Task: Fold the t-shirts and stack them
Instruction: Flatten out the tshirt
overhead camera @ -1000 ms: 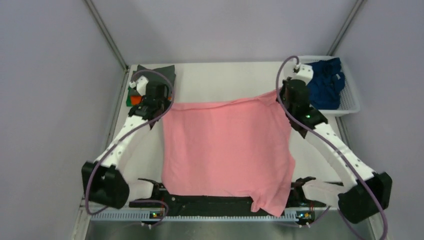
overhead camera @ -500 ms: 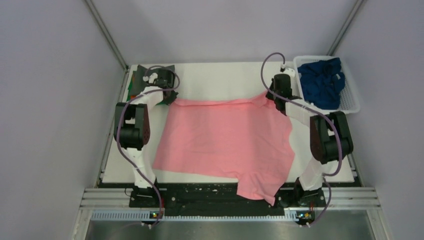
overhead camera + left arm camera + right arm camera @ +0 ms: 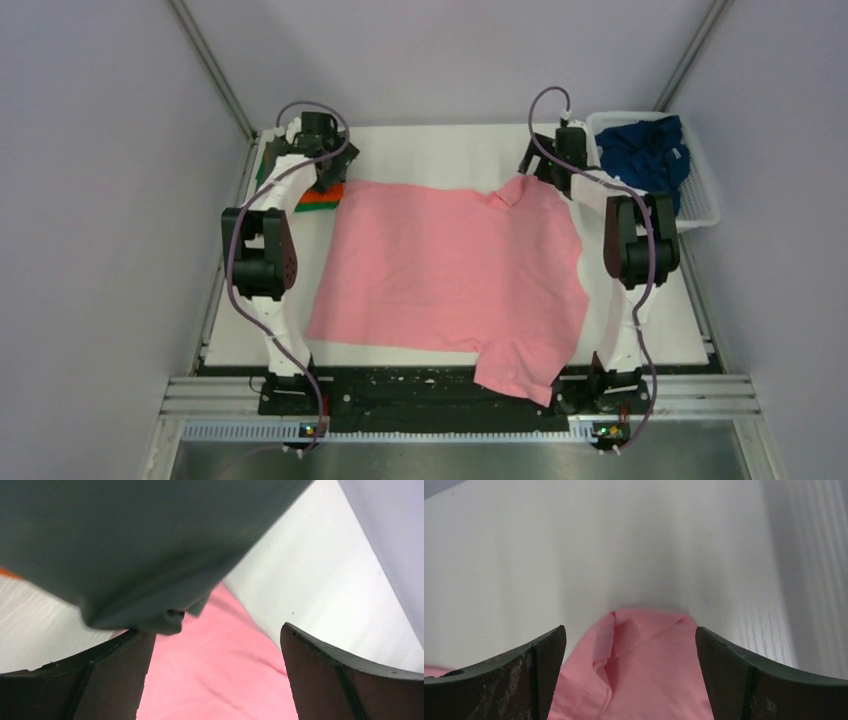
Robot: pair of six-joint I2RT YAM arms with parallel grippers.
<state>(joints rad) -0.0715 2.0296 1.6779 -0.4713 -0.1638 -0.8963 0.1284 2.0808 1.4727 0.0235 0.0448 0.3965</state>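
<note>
The pink t-shirt (image 3: 450, 270) lies spread mid-frame on the desk (image 3: 430, 150), the left hand (image 3: 215, 635) and right hand (image 3: 629, 630) wide and empty above its upper corners, so folding seems next, needing fresh grips along one edge.

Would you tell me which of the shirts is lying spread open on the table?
The pink t-shirt; the navy one is bunched in the basket.

The pink t-shirt (image 3: 450, 270) lies spread flat mid-frame, one sleeve trailing toward bottom centre. The navy t-shirt (image 3: 645, 165) sits crumpled at upper right. An orange t-shirt (image 3: 318, 198) and a dark grey t-shirt (image 3: 125, 540) lie at upper left.
</note>
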